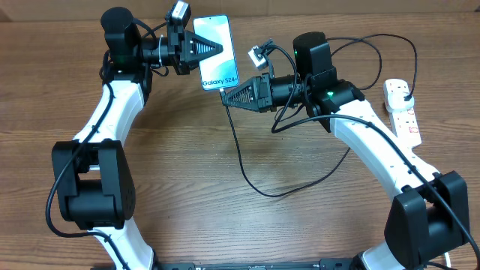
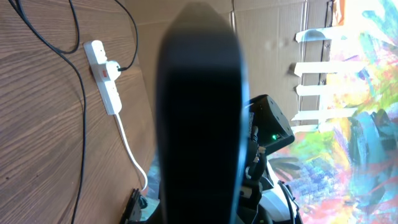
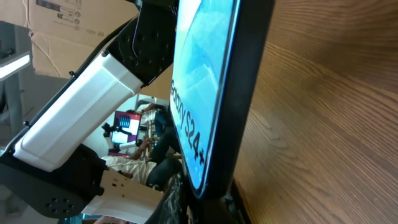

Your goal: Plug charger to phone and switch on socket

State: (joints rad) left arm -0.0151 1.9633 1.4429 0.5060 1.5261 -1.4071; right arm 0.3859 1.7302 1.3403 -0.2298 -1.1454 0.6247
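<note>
1. Overhead view places the phone, a slim dark-edged glass slab with a lit light-blue screen, at the far centre. It appears lifted above the brown wood-grain table, with the left gripper clamped on its upper half.
2. The right gripper sits closed at the phone's lower end on the tip of the charger. This long thin black cable trails in a slack loop over the table towards the socket, a white oblong power strip at the right edge.
3. As I judge it, the phone is light, rigid, smooth and breakable, so it wants a gentle squeeze mid-body, clear of the port. The cable is limp, so only its stiff tip can be steered.
4. Only the overhead view shows the cable's whole run.
5. Left wrist view shows the phone's dark back and a white plug seated in the socket.
6. Right wrist view alone gives the screen lettering close up.
7. No view shows whether the tip is in the port.
</note>
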